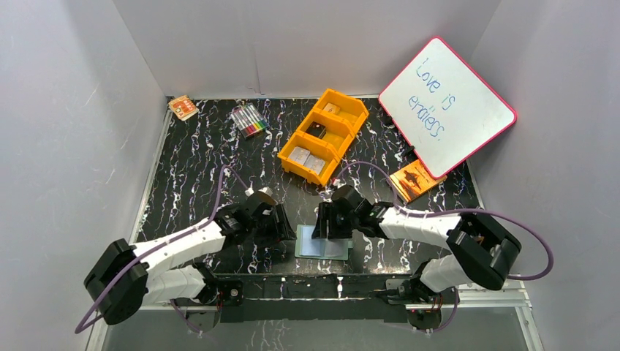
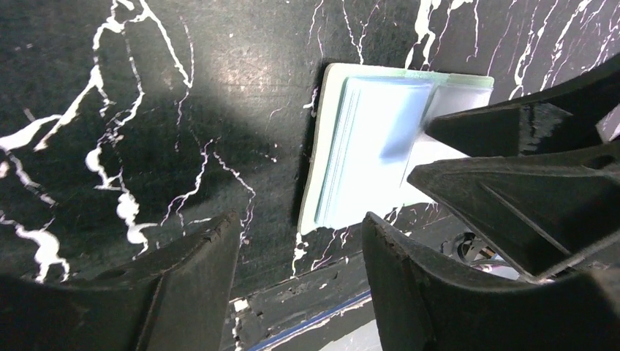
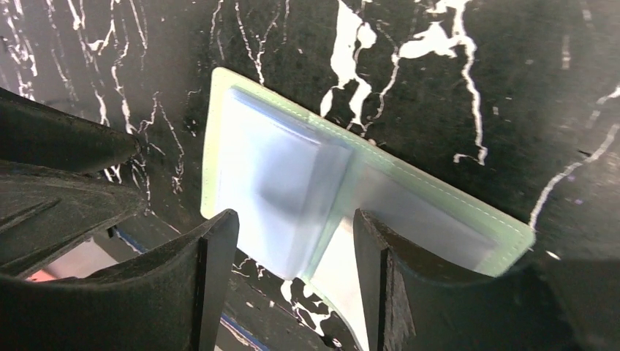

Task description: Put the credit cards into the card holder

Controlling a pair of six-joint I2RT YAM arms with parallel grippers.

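Observation:
The card holder (image 1: 322, 247) lies opened flat near the table's front edge, its pale blue-grey inner side with clear pockets facing up (image 3: 292, 168) (image 2: 365, 139). Pale credit cards (image 1: 307, 159) lie in the near compartment of the orange tray (image 1: 289, 162). My left gripper (image 1: 284, 232) (image 2: 300, 245) is open over bare table just left of the holder. Over the holder's far edge my right gripper (image 1: 329, 228) (image 3: 292, 234) is open. A pale flap or card (image 3: 343, 278) sticks out of the holder beside its right finger; I cannot tell which. In the left wrist view the right gripper's fingers (image 2: 512, 168) cover the holder's right side.
A pink-framed whiteboard (image 1: 446, 106) leans at the back right, with an orange booklet (image 1: 415, 179) below it. A marker pack (image 1: 250, 120) and a small orange box (image 1: 183, 107) lie at the back left. The tray's middle compartment holds a black item (image 1: 316, 130).

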